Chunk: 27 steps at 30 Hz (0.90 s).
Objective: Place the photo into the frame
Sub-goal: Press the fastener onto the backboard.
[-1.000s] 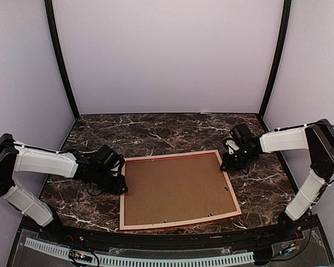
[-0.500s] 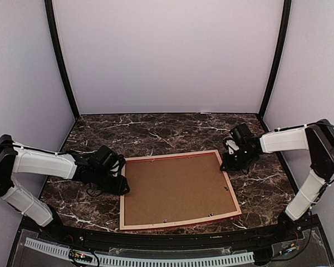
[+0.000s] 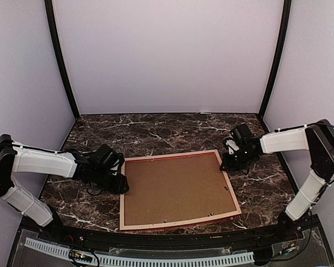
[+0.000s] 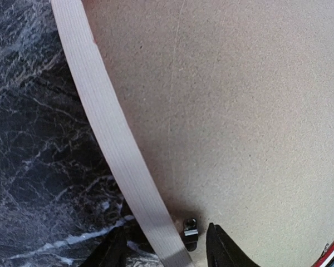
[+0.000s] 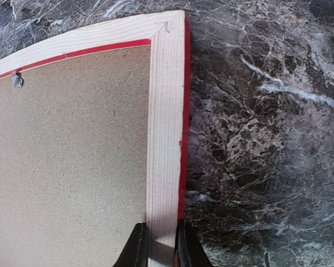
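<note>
right pincer (image 5: 160, 246) pinching frame (image 5: 165, 111), backing board (image 5: 72, 161) filling it

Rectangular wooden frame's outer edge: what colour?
Bright red along the frame edge; best in the right wrist view.

No words, numbers or signs are readable on the frame (image 5: 164, 111) or backing board (image 5: 72, 156)

Pale frame (image 5: 164, 111), red edge; speckled brown board (image 5: 72, 167); dark table (image 5: 256, 139), seemingly marble-veined.
</note>
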### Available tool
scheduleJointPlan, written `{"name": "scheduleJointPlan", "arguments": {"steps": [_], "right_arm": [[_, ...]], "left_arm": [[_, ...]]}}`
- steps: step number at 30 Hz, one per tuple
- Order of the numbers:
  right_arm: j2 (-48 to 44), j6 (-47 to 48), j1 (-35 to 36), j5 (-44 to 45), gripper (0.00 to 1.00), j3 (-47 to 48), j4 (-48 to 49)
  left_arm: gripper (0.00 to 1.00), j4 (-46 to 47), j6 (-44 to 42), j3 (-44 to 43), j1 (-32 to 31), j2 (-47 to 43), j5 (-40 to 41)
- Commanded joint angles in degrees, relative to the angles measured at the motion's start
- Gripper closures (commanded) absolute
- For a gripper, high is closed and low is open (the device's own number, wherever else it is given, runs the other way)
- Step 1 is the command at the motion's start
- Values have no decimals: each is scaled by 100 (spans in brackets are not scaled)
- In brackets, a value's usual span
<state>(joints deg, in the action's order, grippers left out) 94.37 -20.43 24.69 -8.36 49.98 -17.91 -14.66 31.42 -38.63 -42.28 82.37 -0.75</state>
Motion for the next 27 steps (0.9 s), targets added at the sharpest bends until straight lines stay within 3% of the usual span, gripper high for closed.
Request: {"name": "scheduleJointPlan", "arguments": {"steps": [1,7,27], "right_arm": [[135,2,-26,-110,100,-190,34],[112,-4,-27,-96,100,-238,36],[197,38,-30,-138,100,-147,18]], "left_arm": [[50,-264,-192,-260,-17,69,348],[58,-394,-278,-331,-15,119,358],[54,-573,-448,-259,-19,178,-39]]}}
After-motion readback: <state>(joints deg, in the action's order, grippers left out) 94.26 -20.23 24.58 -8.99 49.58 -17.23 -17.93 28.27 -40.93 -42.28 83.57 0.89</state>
